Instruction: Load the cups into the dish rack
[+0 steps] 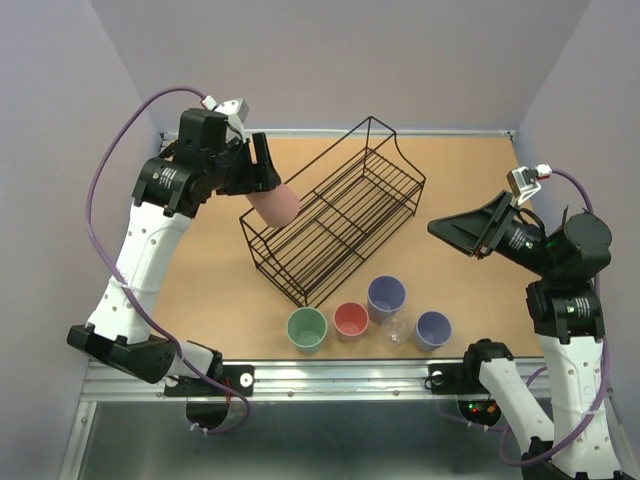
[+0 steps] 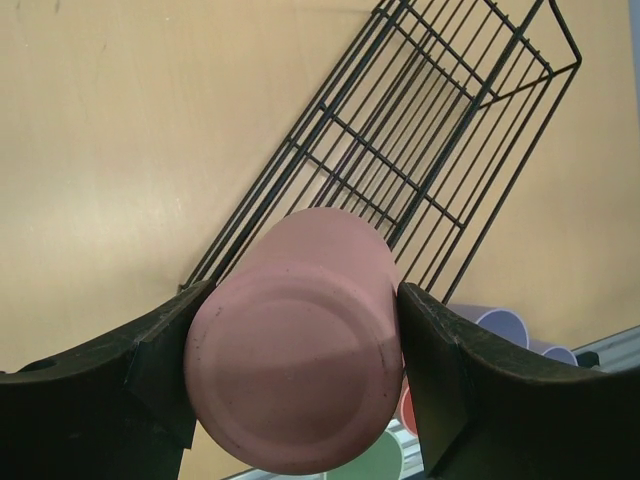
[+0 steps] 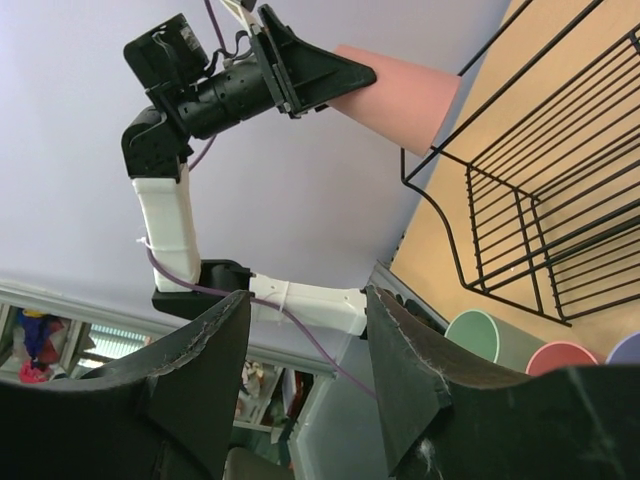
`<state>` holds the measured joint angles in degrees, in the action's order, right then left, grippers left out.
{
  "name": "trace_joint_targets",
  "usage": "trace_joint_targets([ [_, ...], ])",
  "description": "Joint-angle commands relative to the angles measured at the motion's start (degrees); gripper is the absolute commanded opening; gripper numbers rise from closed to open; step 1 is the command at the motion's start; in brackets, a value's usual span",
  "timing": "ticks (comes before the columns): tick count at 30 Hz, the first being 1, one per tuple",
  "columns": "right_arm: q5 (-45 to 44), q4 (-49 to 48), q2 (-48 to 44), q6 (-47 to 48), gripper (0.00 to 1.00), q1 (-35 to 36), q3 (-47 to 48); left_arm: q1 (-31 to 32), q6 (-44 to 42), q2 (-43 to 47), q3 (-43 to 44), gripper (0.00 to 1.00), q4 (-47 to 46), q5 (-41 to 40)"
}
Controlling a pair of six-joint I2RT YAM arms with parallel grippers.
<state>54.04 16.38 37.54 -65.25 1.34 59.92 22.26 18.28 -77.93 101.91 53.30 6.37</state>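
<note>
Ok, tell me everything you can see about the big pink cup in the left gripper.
The pink cup is a plain tapered tumbler of matte-looking plastic, its round flat base faintly specked. It lies tipped sideways in the air, base toward the wrist, mouth toward the dish rack, over one end of the rack. The left gripper clamps its narrow end from both sides. Whether it touches the wires is unclear.

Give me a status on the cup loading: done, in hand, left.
Done: nothing yet; the dish rack holds no cup.
In hand: the left gripper clamps the large pink cup, tilted at the rack's left end.
Left: five stand in front of the rack: green cup, small pink cup, large lavender cup, clear cup, small lavender cup. The right gripper is open and empty.
</note>
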Motion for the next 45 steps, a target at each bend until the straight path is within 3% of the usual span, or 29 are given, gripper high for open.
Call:
trace_joint_targets([
  [1, 1.1, -0.5, -0.4, 1.8, 0.55, -0.1, -0.9, -2.1, -2.7, 0.1, 3.0, 0.00, 0.0, 5.0],
  [11, 0.2, 0.3, 0.0, 2.5, 0.54, -0.1, -1.8, -4.2, -3.3, -3.4, -1.4, 0.00, 0.6, 13.1],
  [14, -0.1, 0.5, -0.3, 2.8, 0.54, -0.1, -2.4, -4.2, -3.1, -3.9, -2.2, 0.10, 0.8, 13.2],
  [15, -0.1, 0.6, -0.2, 2.9, 0.54, -0.1, -2.4, -4.2, -3.0, -4.2, -2.5, 0.20, 0.8, 13.5],
  [21, -0.7, 0.9, 0.0, 3.2, 0.54, -0.1, -2.7, -4.2, -2.4, -5.2, -2.2, 0.37, 1.3, 12.5],
  [25, -0.7, 1.1, 0.2, 3.5, 0.54, -0.1, -2.6, -4.3, -1.7, -5.4, -2.1, 0.57, 1.7, 10.3],
  [28, -0.7, 1.4, 0.0, 3.6, 0.54, -0.1, -2.7, -4.6, -1.3, -5.5, -2.4, 0.67, 2.5, 8.9],
  [34, -0.7, 1.5, 0.0, 3.8, 0.54, -0.1, -3.1, -4.7, -0.9, -5.4, -2.9, 0.81, 2.9, 8.4],
  [39, -0.9, 1.7, -0.1, 3.8, 0.53, -0.1, -3.4, -4.8, -0.1, -5.3, -3.4, 0.82, 2.8, 8.4],
  [45, -0.9, 1.7, -0.4, 3.9, 0.53, -0.1, -3.8, -4.9, 1.1, -4.8, -4.5, 0.91, 2.4, 8.3],
])
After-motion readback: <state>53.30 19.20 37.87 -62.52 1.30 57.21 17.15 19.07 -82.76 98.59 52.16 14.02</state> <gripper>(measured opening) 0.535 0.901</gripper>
